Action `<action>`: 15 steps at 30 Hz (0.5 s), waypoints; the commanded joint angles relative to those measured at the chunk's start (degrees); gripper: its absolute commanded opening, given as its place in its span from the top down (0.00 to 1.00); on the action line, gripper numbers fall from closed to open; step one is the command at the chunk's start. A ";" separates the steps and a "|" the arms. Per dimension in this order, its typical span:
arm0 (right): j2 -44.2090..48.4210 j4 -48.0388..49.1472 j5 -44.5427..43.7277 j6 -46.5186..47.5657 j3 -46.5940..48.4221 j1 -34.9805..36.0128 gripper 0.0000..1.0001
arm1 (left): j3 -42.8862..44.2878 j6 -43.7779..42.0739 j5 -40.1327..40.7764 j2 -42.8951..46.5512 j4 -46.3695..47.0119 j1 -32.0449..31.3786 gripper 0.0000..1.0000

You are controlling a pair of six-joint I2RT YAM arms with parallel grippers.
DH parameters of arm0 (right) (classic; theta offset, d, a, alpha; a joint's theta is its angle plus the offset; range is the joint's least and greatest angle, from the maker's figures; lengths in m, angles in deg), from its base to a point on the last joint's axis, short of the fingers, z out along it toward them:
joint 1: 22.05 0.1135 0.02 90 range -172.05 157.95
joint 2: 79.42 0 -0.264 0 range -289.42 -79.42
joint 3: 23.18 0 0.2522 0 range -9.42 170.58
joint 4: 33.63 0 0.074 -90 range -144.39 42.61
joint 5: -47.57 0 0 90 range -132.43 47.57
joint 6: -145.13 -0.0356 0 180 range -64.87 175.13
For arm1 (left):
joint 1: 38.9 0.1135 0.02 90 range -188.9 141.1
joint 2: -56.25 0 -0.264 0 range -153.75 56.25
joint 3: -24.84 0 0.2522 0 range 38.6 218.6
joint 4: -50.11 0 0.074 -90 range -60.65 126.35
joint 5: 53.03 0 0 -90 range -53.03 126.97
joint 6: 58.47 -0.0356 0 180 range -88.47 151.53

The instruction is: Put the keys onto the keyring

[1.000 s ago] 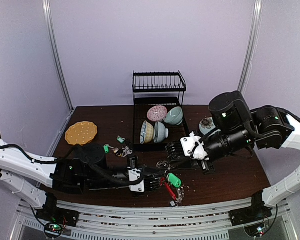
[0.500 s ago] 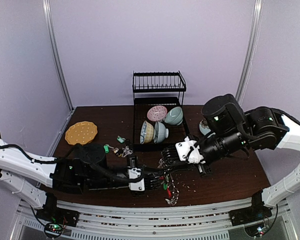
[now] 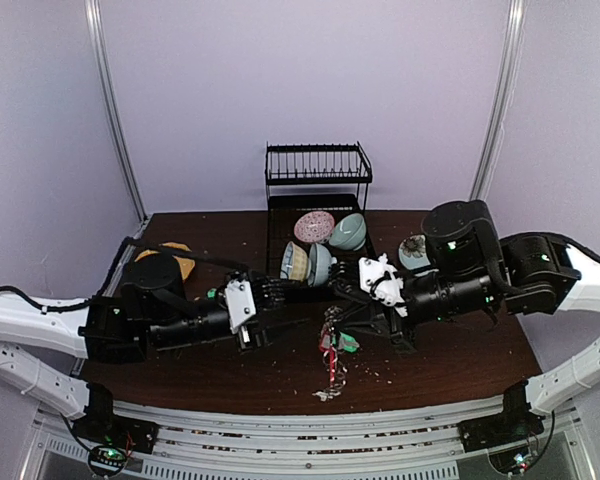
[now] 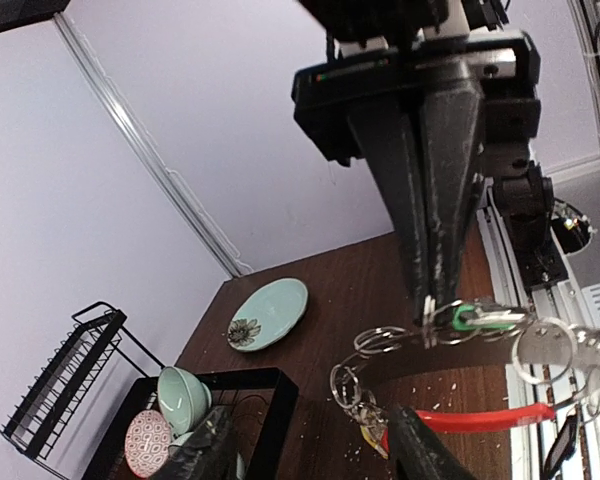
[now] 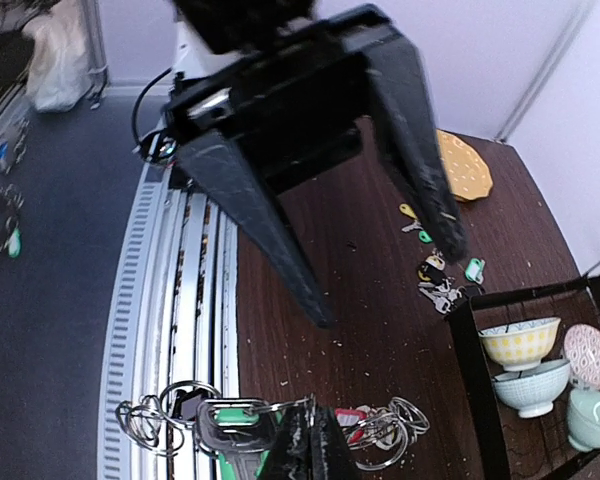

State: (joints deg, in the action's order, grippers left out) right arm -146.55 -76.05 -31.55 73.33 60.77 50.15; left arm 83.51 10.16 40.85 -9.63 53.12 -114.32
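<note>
Your right gripper (image 5: 310, 442) is pinching the keyring (image 4: 480, 418), which hangs just in front of the dish rack (image 3: 317, 163); hold it steady there. Your left gripper (image 4: 315, 455) is spread wide and holds nothing. Take it to the loose keys (image 5: 438, 283) just left of the rack and grasp one by its tag.
</note>
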 commanded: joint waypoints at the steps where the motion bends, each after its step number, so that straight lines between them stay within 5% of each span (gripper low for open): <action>1: 0.95 9.65 -10.58 -11.48 -1.52 -0.22 1.00 | -0.24 9.01 -2.34 1.50 0.80 0.45 0.49; 5: -0.16 12.30 -25.12 -18.73 -0.91 -0.16 1.00 | 2.44 15.68 -3.78 -1.46 2.36 0.45 0.60; 9: -4.71 5.14 -37.09 -25.97 5.07 -0.56 1.00 | 3.40 19.10 1.44 -2.94 5.07 0.57 0.57; 15: -10.80 -5.94 -32.11 -33.02 8.01 -6.60 1.00 | 2.00 18.31 3.40 -1.38 6.66 1.45 0.51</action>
State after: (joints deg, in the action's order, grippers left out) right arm -156.19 -74.76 -62.39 47.84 69.21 47.84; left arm 85.02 26.82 41.37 -12.61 55.14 -113.53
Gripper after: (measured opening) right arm 0.016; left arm 0.484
